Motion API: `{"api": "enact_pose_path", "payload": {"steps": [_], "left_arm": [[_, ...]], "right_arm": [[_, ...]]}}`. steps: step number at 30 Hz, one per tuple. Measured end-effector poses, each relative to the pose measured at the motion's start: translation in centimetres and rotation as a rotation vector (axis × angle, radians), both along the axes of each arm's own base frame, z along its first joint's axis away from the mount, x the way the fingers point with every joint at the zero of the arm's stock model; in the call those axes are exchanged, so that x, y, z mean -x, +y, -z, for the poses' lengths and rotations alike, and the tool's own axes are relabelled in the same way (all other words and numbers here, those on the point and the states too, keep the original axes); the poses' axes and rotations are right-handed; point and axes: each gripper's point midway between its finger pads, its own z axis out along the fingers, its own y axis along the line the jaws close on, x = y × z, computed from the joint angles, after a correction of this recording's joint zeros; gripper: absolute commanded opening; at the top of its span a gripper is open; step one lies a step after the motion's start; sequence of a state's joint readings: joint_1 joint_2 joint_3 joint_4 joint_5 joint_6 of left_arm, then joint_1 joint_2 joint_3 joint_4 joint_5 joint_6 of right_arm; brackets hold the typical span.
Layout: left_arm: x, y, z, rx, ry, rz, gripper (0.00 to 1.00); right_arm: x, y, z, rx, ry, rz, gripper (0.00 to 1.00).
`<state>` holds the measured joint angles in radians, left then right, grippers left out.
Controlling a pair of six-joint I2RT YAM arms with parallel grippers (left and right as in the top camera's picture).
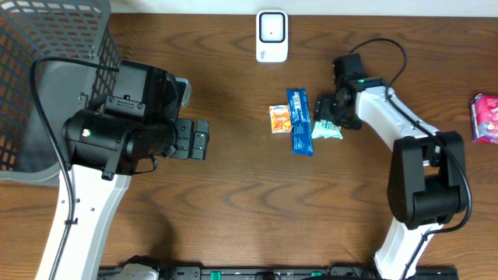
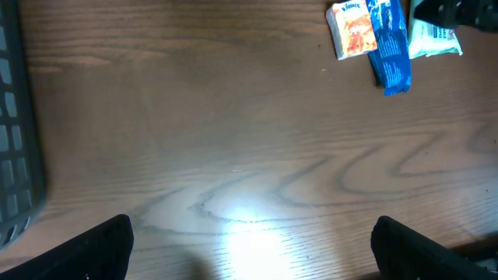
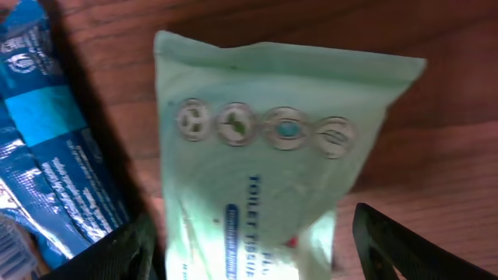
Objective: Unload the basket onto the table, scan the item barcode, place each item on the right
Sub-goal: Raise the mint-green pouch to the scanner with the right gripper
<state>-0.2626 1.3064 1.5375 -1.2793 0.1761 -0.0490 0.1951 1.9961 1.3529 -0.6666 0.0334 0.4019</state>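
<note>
From overhead I count 4 packets on the table (image 1: 233,218), plus 1 scanner (image 1: 271,35) and 1 basket (image 1: 47,47). The white scanner sits at 12 o'clock from the table's centre, near the far edge, and the grey mesh basket fills the 10 o'clock corner. 3 of the packets lie in a tight row just right of centre. The orange packet (image 1: 280,119) is on the left and the long blue packet (image 1: 299,120) is touching it in the middle. The pale green tissue pack (image 1: 327,128), the item I am watching, is at the blue one's 3 o'clock side. The 4th, a red packet (image 1: 484,117), lies alone at 3 o'clock, well apart, at the table's right edge. My right gripper (image 3: 253,233) is down over the tissue pack, which lies flat on the wood with its 2 fingers spread to either side of it. The pad at 3 o'clock appears to stand just clear of the pack's edge. The other pad is too dark against the wrapper for me to tell whether it touches. My left gripper (image 2: 249,229) hangs over bare wood at 9 o'clock from the cluster, its 2 fingers spread wide with nothing between them.
</note>
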Motion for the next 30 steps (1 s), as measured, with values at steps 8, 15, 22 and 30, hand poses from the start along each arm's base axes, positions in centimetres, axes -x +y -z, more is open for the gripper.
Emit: {"api": "enact_pose_path", "payload": {"steps": [8,15,22,30], "left_arm": [[0.0,0.0,0.0,0.000,0.000,0.000,0.98],[0.0,0.0,0.0,0.000,0.000,0.000,0.98],[0.0,0.0,0.0,0.000,0.000,0.000,0.98],[0.0,0.0,0.0,0.000,0.000,0.000,0.98]], "right_arm": [[0.3,0.3,0.8,0.136,-0.005,-0.031,0.78],[0.0,-0.2,1.6,0.162,0.003,-0.018,0.44],[0.0,-0.4,1.1,0.183,0.023,-0.015,0.18],[-5.0,0.9,-3.0,0.143,-0.090,-0.020,0.20]]}}
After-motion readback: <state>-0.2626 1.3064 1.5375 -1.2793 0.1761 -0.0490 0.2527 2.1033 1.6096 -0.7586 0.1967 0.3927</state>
